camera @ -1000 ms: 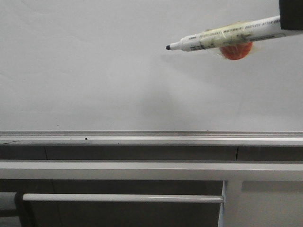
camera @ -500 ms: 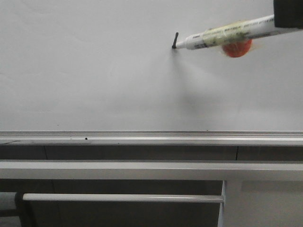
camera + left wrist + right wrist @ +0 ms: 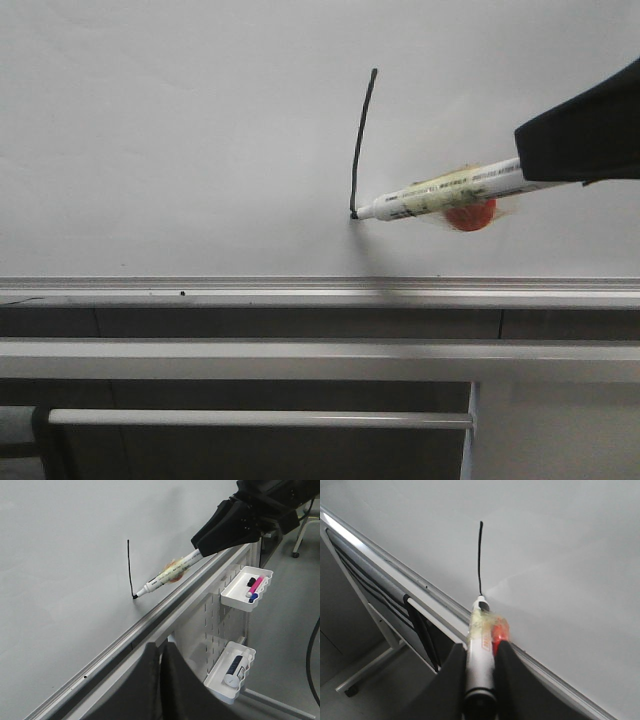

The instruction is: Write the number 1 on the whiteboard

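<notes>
One stroke, the number 1 (image 3: 360, 140), ends just above the whiteboard (image 3: 180, 150) rail; your right gripper (image 3: 479, 667) clamps the marker (image 3: 440, 192), left gripper (image 3: 161, 680) fingers pressed together.

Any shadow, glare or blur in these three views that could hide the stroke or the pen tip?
Front view: the marker casts a soft grey shadow below itself on the whiteboard; the number 1 stays crisp. Left wrist view: even light, stroke sharp, left gripper a dark blurred mass up close. Right wrist view: a pale bright patch beside the stroke; the right gripper is soft-focused.
</notes>
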Tool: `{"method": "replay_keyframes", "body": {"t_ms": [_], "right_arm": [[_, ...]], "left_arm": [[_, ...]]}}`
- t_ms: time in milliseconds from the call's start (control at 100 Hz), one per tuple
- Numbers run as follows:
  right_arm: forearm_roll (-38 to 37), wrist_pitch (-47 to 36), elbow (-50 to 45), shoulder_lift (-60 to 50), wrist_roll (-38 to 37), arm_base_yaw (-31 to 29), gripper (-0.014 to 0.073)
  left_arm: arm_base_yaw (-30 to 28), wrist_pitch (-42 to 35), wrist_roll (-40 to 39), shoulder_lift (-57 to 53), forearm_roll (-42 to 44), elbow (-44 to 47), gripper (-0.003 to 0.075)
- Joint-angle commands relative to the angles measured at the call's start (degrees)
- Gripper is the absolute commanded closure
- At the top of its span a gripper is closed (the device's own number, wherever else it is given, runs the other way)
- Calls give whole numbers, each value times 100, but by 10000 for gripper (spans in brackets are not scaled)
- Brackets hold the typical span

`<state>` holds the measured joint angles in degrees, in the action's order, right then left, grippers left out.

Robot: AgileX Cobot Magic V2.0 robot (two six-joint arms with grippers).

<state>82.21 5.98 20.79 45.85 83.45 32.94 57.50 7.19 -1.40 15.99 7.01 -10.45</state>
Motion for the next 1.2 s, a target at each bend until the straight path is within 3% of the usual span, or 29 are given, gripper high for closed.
{"method": "replay_keyframes", "body": {"t_ms": [0, 170, 430, 660, 760, 950, 1190], "right_arm": [[92, 84, 146, -37, 52, 4, 637], [463, 1091, 31, -359, -23, 4, 636], [587, 1301, -428, -888, -263, 4, 636], [577, 1722, -428, -790, -263, 4, 636], [552, 1797, -428, -716, -263, 4, 636], [542, 2011, -428, -397, -263, 4, 636], [542, 2236, -109, 276, -263, 4, 636]], "left_arm": [[25, -496, -62, 37, 11, -160, 741], [25, -496, -62, 37, 11, -160, 741], [25, -496, -8, 37, 13, -160, 741], [36, -496, -10, 37, 710, -160, 731], [36, -496, 18, 129, 761, -160, 669], [36, -988, 334, 857, 1120, -160, 471], [36, -1939, 334, 2300, 1664, -184, 449]]}}
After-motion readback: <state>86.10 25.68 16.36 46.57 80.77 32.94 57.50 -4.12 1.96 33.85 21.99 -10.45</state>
